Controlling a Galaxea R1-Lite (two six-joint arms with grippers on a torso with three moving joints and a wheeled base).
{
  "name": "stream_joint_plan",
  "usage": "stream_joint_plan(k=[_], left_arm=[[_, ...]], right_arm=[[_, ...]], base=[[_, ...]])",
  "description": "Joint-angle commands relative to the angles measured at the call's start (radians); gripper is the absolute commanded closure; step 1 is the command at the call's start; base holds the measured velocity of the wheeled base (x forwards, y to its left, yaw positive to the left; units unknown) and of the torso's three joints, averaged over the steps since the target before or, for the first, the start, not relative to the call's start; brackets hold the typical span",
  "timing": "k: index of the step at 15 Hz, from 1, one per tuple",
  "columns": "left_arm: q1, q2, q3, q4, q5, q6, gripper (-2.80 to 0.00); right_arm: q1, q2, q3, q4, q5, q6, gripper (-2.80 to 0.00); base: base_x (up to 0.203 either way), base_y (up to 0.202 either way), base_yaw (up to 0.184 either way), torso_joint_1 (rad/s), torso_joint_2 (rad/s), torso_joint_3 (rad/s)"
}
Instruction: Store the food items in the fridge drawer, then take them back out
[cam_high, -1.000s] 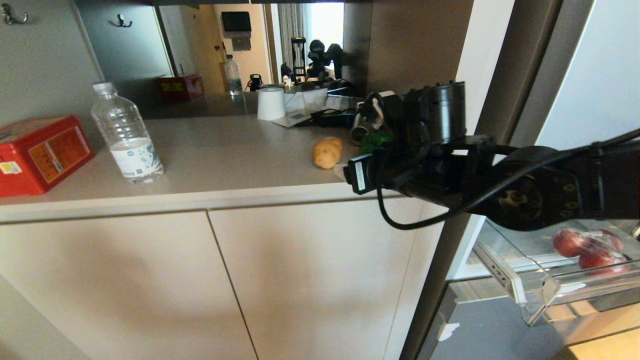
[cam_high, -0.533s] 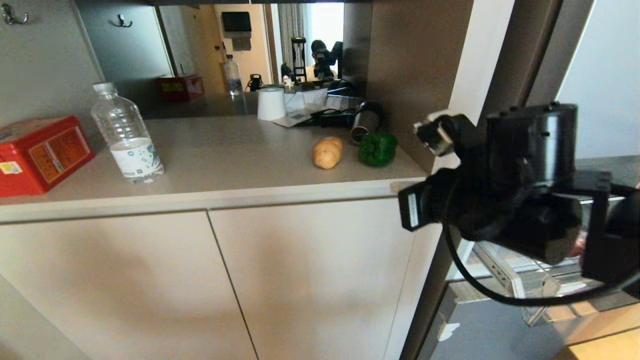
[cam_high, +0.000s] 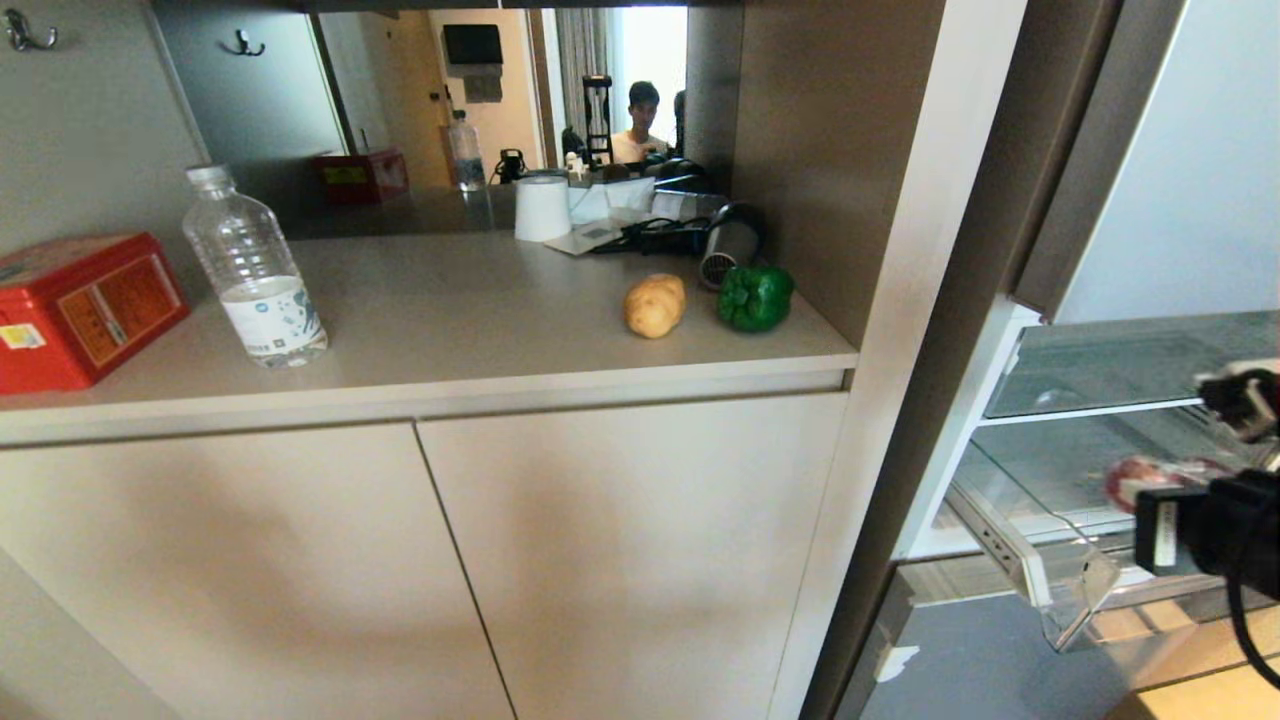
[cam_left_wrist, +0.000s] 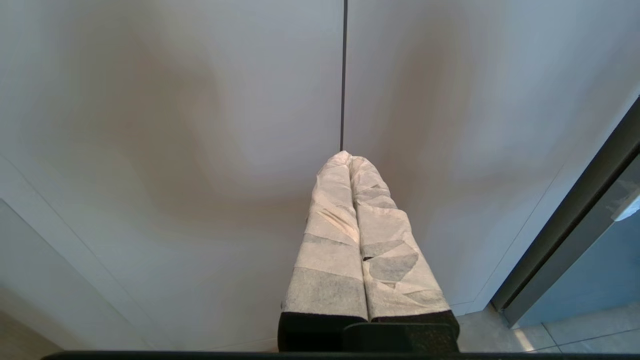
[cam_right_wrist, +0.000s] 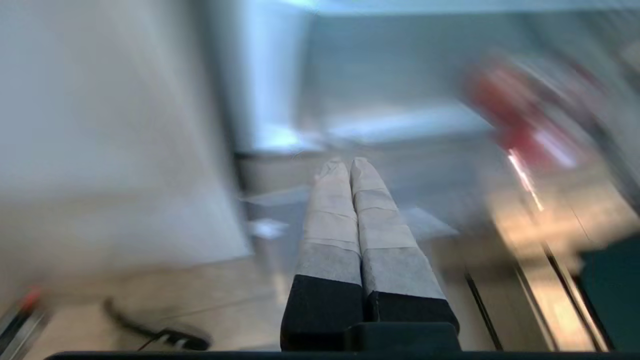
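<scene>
Potato (cam_high: 655, 305) and green bell pepper (cam_high: 756, 297) side by side on countertop (cam_high: 450, 320); right gripper (cam_right_wrist: 350, 167) pressed closed, empty, near clear fridge drawer (cam_high: 1040, 590); left gripper (cam_left_wrist: 348, 159) closed, empty.

Potato (cam_high: 655, 305) on the counter (cam_high: 450, 330), bell pepper (cam_high: 755, 297) just to its right, apart from it. Water bottle (cam_high: 254, 268) well left, box (cam_high: 82, 305) further left at the counter's end. Paper roll (cam_high: 542, 207) far behind. Fridge drawer (cam_high: 1075, 590) sits low on the right, pulled out, round items (cam_high: 1135, 480) in it; right arm (cam_high: 1215, 520) at the right edge, before it.
</scene>
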Motion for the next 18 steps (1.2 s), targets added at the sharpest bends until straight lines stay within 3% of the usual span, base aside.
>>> stream_joint_plan(k=[1,6,8,11,14,18], left_arm=[[0.0,0.001,0.0,0.0,0.0,0.0,0.0],[0.0,0.0,0.0,0.0,0.0,0.0,0.0],[0.0,0.001,0.0,0.0,0.0,0.0,0.0],[0.0,0.002,0.0,0.0,0.0,0.0,0.0],[0.0,0.0,0.0,0.0,0.0,0.0,0.0],[0.0,0.002,0.0,0.0,0.0,0.0,0.0]], right_arm=[[-0.226,-0.084,0.07,-0.003,0.057,-0.006,0.0],[-0.82,-0.107,0.191,-0.005,0.362,-0.024,0.0],[-0.948,0.008,0.199,-0.008,0.451,-0.023,0.0],[-0.977,0.26,0.196,-0.102,0.505,-0.008,0.0],[-0.983,0.448,0.164,-0.233,0.611,0.039,0.0],[-0.984,0.631,0.053,-0.324,0.643,0.061,0.0]], base=[[0.0,0.0,0.0,0.0,0.0,0.0],[0.0,0.0,0.0,0.0,0.0,0.0],[0.0,0.0,0.0,0.0,0.0,0.0],[0.0,0.0,0.0,0.0,0.0,0.0],[0.0,0.0,0.0,0.0,0.0,0.0],[0.0,0.0,0.0,0.0,0.0,0.0]])
